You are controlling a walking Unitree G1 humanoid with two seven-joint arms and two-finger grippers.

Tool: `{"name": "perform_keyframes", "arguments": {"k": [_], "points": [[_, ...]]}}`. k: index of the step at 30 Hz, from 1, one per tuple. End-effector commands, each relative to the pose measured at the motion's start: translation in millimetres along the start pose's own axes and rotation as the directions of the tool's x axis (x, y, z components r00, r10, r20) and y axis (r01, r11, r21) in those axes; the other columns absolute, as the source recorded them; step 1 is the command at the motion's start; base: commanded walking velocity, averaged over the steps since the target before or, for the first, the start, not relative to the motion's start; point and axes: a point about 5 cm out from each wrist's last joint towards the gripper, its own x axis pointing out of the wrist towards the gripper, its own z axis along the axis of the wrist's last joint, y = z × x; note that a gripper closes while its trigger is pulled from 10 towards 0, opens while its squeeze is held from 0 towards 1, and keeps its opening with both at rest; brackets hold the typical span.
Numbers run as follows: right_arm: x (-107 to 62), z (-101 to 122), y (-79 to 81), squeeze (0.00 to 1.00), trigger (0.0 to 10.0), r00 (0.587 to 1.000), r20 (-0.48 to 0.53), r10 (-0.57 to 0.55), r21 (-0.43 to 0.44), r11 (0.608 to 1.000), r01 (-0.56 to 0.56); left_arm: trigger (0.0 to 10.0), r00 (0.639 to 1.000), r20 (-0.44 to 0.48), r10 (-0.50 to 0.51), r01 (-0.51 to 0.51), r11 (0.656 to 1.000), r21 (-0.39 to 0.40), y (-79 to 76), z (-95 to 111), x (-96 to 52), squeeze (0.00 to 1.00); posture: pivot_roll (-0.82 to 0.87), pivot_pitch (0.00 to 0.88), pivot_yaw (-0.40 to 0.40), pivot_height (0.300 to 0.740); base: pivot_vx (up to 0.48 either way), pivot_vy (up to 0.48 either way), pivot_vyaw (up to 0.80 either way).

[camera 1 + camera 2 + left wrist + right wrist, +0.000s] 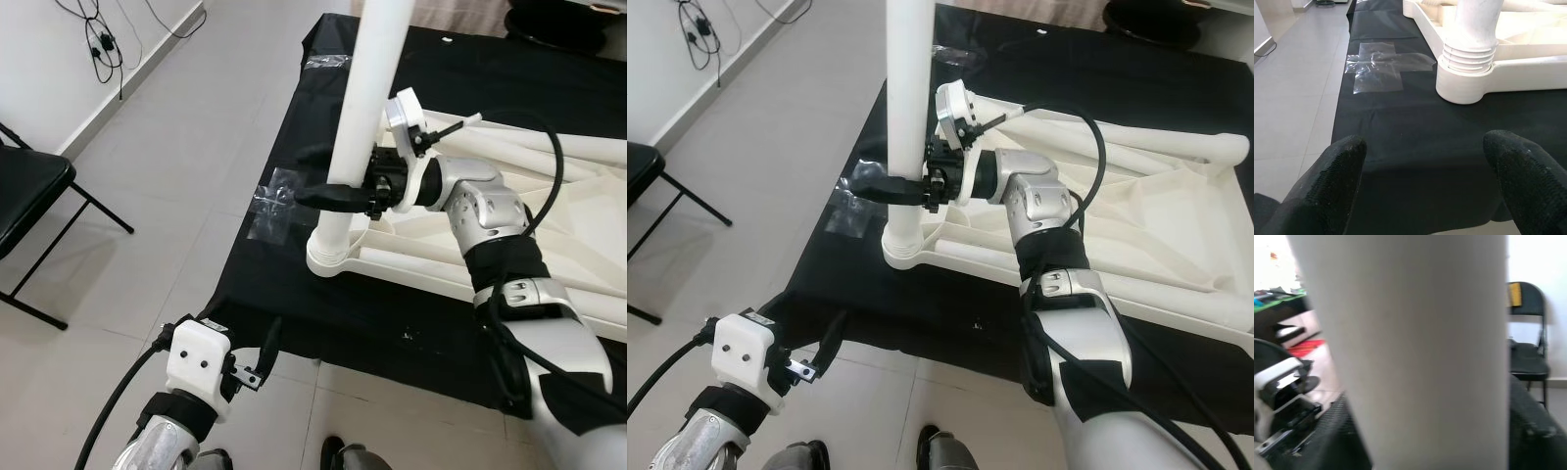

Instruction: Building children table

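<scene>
Our right claw (338, 196) clamps the upright white leg (364, 108); left claw (1422, 183) gapes empty. Twisting crookedly could cross-thread the corner socket (333, 257).

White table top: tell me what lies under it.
The upside-down white table top lies on a black cloth spread over a work table. Clear tape sits on the cloth beside it. What's beneath the cloth is covered.
</scene>
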Motion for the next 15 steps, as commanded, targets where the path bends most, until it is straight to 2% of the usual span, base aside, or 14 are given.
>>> {"name": "perform_keyframes", "arguments": {"k": [1, 7, 9, 10, 12, 13, 14, 15], "points": [[-0.4, 4, -0.3, 0.0, 0.0, 0.999, -0.003, 0.032, -0.02, 0.999, -0.032, 10.0, 1.0, -0.017, -0.005, 0.005, 1.0, 0.011, -1.7, 0, -3.2, 0.0, 0.15, 0.279, -0.083, 0.74, 0.0, 0.0, 0.0], [-8.4, -1, 0.8, 0.0, 0.0, 0.999, -0.033, 0.018, -0.04, 0.999, -0.019, 10.0, 1.0, -0.019, -0.01, 0.01, 1.0, 0.005, -3.0, -2, -0.4, 0.0, 0.13, 0.26, -0.087, 0.74, 0.0, 0.0, 0.0], [-14.9, -6, 2.1, 0.0, 0.0, 0.997, -0.037, -0.07, -0.073, 0.995, 0.067, 10.0, 1.0, -0.017, -0.01, 0.01, 1.0, 0.002, -3.5, -2, 0.5, 0.0, 0.12, 0.254, -0.099, 0.74, 0.0, 0.0, 0.0], [-16.4, -12, 3.7, 0.0, 0.0, 0.987, -0.033, -0.157, -0.076, 0.985, 0.154, 10.0, 1.0, -0.015, -0.01, 0.01, 1.0, 0.001, -3.5, -3, 0.9, 0.0, 0.11, 0.248, -0.108, 0.74, 0.0, 0.0, 0.0], [-16.7, -24, 9.3, 0.0, 0.0, 0.95, -0.016, -0.311, -0.083, 0.948, 0.308, 10.0, 1.0, -0.012, -0.008, 0.008, 1.0, -0.001, -3.5, -3, 1.3, 0.0, 0.11, 0.248, -0.108, 0.74, 0.0, 0.0, 0.0], [-10.6, -44, 14.4, 0.0, 0.0, 0.846, -0.055, -0.53, -0.04, 0.848, 0.528, 10.0, 1.0, -0.011, -0.007, 0.006, 1.0, -0.001, -2.6, -3, 1.8, 0.0, 0.09, 0.24, -0.116, 0.74, 0.0, 0.0, 0.0], [-10.6, -44, 14.4, 0.0, 0.0, 0.846, -0.055, -0.53, -0.04, 0.848, 0.528, 10.0, 1.0, -0.011, -0.007, 0.006, 1.0, -0.001, -2.6, -3, 1.8, 0.0, 0.09, 0.24, -0.116, 0.74, 0.0, 0.0, 0.0], [-9.5, -75, 36.4, 0.0, 0.0, 0.583, -0.191, -0.79, -0.072, 0.603, 0.794, 10.0, 1.0, -0.009, -0.003, 0.003, 1.0, 0.0, 0.6, -3, 3.4, 0.0, 0.07, 0.249, -0.096, 0.74, 0.0, 0.0, 0.0]]}}
